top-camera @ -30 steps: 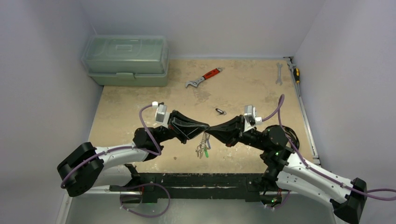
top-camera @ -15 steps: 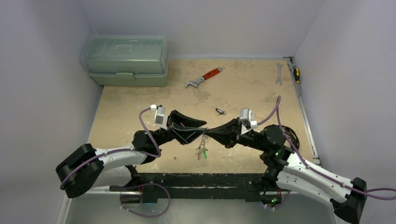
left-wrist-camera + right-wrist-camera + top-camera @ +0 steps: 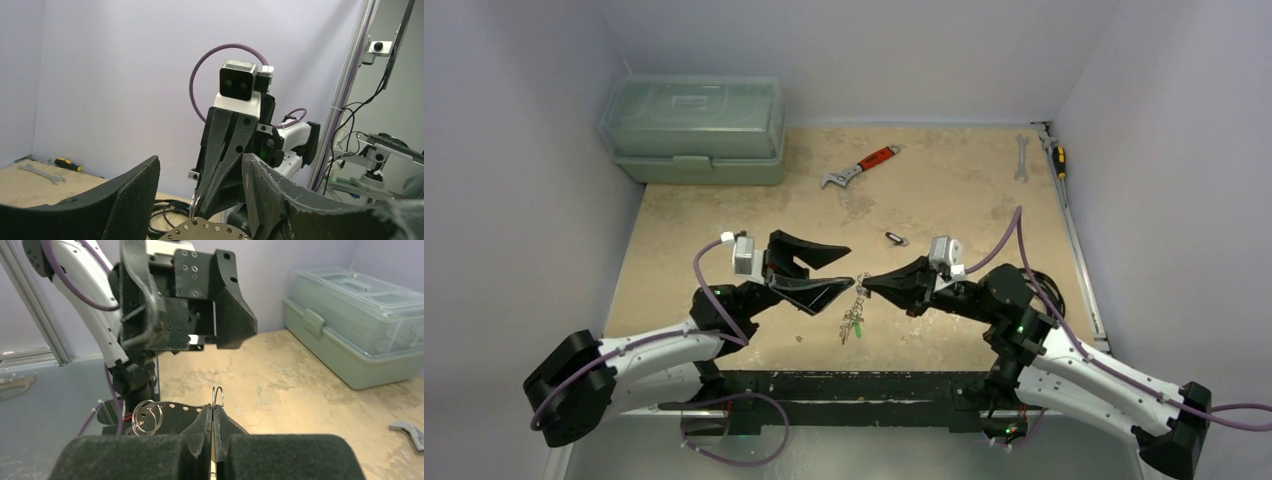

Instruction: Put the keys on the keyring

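Observation:
My right gripper (image 3: 865, 283) is shut on the thin silver keyring (image 3: 217, 394), whose loop stands up above its pads (image 3: 226, 424). A perforated metal plate (image 3: 172, 416) and a bunch of keys (image 3: 854, 318), one with a green tag, hang from it above the table. My left gripper (image 3: 850, 267) is open just left of the ring, one finger on each side, touching nothing. In the left wrist view the right gripper (image 3: 199, 202) pinches the keyring (image 3: 195, 206) between my open fingers (image 3: 131, 197). One more small dark-tagged key (image 3: 895, 238) lies on the table behind.
A green toolbox (image 3: 694, 130) stands at the back left. A red-handled wrench (image 3: 861, 167) lies mid-back. A silver spanner (image 3: 1021, 158) and a screwdriver (image 3: 1057, 155) lie at the back right by the wall rail.
My left gripper has opened, let go of the key bunch and drawn back to the left. The right gripper stays shut on the ring and has shifted a little down.

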`<state>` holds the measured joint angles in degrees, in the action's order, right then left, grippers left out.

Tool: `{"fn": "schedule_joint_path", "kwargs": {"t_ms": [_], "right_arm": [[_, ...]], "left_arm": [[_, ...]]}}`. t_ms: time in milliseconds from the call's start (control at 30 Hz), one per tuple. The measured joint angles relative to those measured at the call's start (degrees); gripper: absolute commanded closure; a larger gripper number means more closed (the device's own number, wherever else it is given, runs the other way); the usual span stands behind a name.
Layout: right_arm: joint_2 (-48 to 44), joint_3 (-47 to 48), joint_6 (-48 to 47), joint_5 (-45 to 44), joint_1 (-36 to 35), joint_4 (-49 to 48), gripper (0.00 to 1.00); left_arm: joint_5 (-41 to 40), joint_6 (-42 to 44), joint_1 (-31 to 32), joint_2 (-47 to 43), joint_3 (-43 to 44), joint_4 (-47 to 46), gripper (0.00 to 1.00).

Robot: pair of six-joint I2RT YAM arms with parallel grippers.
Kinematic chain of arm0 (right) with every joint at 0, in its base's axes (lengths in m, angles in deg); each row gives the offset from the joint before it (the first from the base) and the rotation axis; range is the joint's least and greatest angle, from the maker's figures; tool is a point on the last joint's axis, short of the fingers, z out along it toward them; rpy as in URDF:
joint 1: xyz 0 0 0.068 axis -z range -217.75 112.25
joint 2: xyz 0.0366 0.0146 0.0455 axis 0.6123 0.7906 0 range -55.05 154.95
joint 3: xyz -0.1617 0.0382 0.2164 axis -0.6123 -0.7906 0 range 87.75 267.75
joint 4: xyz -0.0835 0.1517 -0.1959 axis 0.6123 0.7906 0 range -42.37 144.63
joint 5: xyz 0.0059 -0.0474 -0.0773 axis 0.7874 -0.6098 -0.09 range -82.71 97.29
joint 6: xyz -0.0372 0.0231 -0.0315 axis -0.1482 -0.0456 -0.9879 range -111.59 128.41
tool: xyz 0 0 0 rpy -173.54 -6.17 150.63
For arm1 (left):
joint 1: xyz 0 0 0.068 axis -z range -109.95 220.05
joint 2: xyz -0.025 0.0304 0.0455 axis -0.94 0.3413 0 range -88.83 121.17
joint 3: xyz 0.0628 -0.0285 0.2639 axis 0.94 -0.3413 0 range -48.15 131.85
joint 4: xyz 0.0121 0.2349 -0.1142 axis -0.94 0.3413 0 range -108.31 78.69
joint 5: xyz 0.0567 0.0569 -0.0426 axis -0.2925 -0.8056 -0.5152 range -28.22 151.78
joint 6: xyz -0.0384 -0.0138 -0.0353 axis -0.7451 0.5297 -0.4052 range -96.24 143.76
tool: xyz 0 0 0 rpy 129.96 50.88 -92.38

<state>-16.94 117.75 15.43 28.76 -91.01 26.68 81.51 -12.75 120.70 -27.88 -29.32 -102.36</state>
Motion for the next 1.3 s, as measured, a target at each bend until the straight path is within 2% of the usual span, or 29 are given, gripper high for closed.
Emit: {"fn": "schedule_joint_path", "kwargs": {"t_ms": [100,167,267,367,467,567,733,967,1300], "right_arm": [[-0.02,1.55,-2.10,-1.05,0.00,3.56,1.00],[-0.02,3.17,-3.87,-1.79,0.00,6.99,1.00],[-0.26,5.07,-6.29,-2.97,0.00,11.17,1.00],[-0.63,7.06,-8.48,-3.76,0.00,16.02,1.00],[-0.61,9.49,-9.88,-4.00,0.00,20.44,1.00],[-0.28,12.31,-10.99,-3.76,0.00,24.48,1.00],[1.31,16.96,-13.09,-1.79,-0.11,30.91,1.00],[2.01,19.52,-15.65,2.47,-0.33,38.86,1.00],[2.01,19.80,-17.57,3.91,-0.44,42.97,1.00]], "left_arm": [[-0.04,3.30,0.00,-5.38,0.28,6.91,0.36],[0.00,6.36,0.00,-9.16,1.99,14.91,0.35],[0.35,12.74,0.00,-13.46,7.08,29.31,0.37],[1.55,21.57,-0.02,-15.96,15.93,47.98,0.43],[3.96,30.60,-0.02,-15.23,26.25,66.42,0.50],[7.41,39.32,-0.02,-11.50,38.03,84.17,0.51],[13.94,50.47,-0.02,-3.08,53.37,105.68,0.61],[20.59,60.78,-0.02,7.91,61.40,123.14,0.67],[27.02,66.27,-0.02,15.04,66.82,132.56,0.69]]}}
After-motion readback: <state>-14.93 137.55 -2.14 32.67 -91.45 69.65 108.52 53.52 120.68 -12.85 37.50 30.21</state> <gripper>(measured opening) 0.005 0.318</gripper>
